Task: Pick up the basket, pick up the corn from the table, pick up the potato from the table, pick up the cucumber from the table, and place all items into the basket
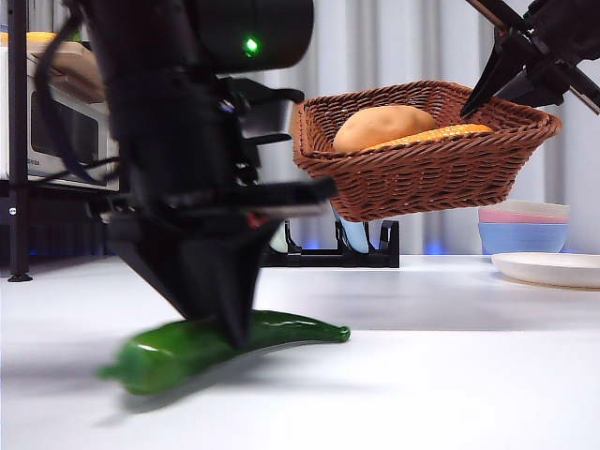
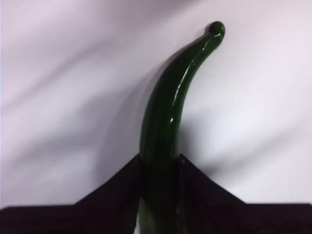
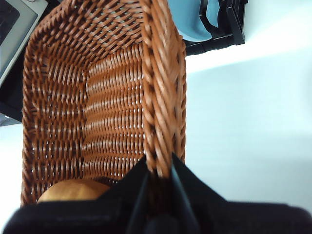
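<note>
Cucumber (image 2: 163, 126) between left gripper (image 2: 158, 168) jaws

pale curtain (image 1: 394, 42) behind, black stand (image 1: 342, 253), stacked pastel bowls (image 1: 523, 234)

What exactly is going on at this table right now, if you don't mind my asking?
The right gripper holds the basket by its rim, up off the table, with the potato and the corn already inside. The left gripper is down at the table with its jaws closed around the cucumber, which lies on the white surface. The cucumber is the only item not yet in the basket.
</note>
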`<action>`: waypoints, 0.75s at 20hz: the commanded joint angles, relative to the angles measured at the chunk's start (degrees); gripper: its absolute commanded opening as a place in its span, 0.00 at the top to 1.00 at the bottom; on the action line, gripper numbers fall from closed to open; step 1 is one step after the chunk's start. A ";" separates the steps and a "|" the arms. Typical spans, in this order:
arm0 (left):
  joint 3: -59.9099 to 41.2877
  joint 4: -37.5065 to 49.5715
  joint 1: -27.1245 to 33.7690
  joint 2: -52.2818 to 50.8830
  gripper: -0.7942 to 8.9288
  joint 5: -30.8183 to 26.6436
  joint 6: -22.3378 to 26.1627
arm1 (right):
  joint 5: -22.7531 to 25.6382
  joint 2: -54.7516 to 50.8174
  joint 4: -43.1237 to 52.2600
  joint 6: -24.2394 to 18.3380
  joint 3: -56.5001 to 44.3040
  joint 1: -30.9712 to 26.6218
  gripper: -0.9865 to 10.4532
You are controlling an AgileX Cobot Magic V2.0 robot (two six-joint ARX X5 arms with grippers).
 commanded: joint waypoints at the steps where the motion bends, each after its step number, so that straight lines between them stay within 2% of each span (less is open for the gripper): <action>1: 1.70 -7.37 -0.15 -5.92 0.93 6.01 8.83 | -0.50 0.02 1.29 0.72 0.13 -0.02 0.93; 4: 7.56 -14.93 -0.15 -15.91 0.93 19.23 16.50 | -0.50 0.02 1.29 0.74 0.13 0.00 0.93; 6: 12.22 -10.32 -0.15 -20.90 0.93 20.04 16.17 | -0.50 0.02 1.29 0.79 0.13 0.24 0.93; 8: 16.17 -2.38 -0.04 -22.88 0.93 15.45 14.91 | -0.50 0.02 1.27 0.96 0.13 1.33 0.93; 11: 20.22 6.84 1.36 -21.97 0.93 2.14 14.99 | -0.55 0.02 1.22 1.53 0.13 3.78 0.93; 15: 20.24 11.02 7.69 -17.75 0.93 0.94 14.99 | -0.52 0.00 1.22 2.21 0.13 7.93 0.93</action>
